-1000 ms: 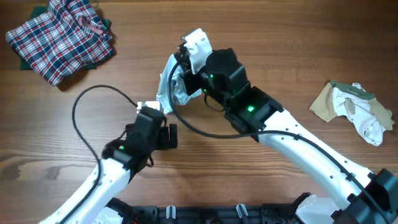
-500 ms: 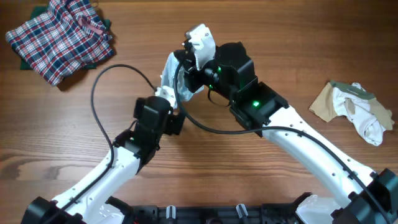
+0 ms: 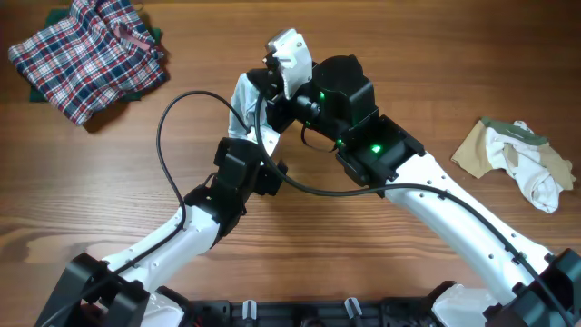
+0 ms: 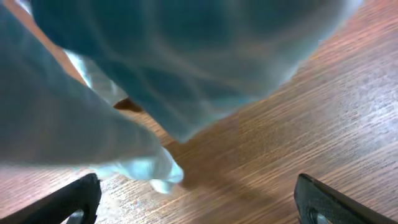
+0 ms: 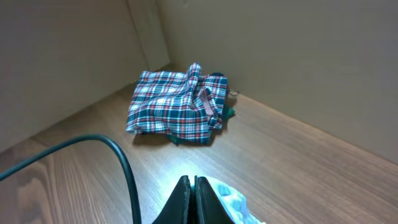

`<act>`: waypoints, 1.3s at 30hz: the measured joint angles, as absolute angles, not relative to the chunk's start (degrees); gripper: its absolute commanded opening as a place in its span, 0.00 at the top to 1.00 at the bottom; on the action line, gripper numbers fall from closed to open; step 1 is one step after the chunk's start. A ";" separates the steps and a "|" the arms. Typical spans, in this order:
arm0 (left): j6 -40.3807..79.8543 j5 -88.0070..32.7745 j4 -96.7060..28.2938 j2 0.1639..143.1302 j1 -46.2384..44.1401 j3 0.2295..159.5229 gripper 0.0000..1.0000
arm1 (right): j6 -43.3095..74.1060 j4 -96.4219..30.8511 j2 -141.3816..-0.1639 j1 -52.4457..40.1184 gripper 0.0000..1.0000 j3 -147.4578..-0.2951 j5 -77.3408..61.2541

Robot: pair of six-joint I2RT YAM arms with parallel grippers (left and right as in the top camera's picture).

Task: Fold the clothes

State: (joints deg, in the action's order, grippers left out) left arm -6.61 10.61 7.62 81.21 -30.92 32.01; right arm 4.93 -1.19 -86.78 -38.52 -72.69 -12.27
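Note:
The pale blue-white garment [image 3: 247, 98] hangs lifted off the table, pinched at its top by my right gripper [image 3: 270, 73]. In the right wrist view that gripper [image 5: 191, 186] has its jaws pressed together, with pale cloth [image 5: 231, 202] bunched just below and to the right of them. My left gripper [image 3: 261, 156] sits below the hanging cloth, angled down toward the table. In the left wrist view the left gripper [image 4: 202, 202] stands wide open over bare wood. The blurred cloth [image 4: 186, 62] fills the upper frame, and its lowest tip dangles between and above the fingers [image 4: 81, 199], touching neither.
A red-white-blue plaid garment [image 3: 91, 54] lies at the back left, on something dark green, and shows in the right wrist view [image 5: 177, 106] too. Beige and white garments [image 3: 513, 159] lie crumpled at the right. The left arm's black cable [image 3: 168, 127] loops above the table.
My left arm has swung up and to the right, bringing its open gripper under the hanging cloth. The right gripper has barely moved, still holding the cloth.

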 measured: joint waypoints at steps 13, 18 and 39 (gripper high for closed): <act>-6.76 10.61 10.52 82.30 -27.24 32.01 0.21 | 5.17 -1.19 -86.76 -38.52 0.96 -72.69 -14.15; -6.94 10.57 10.59 82.30 -27.24 32.01 0.58 | 5.17 -1.19 -86.76 -38.52 0.96 -72.69 -14.15; -7.27 21.96 10.79 82.30 -27.24 32.01 0.96 | 5.19 -6.37 -86.43 -33.82 0.96 -72.84 -14.52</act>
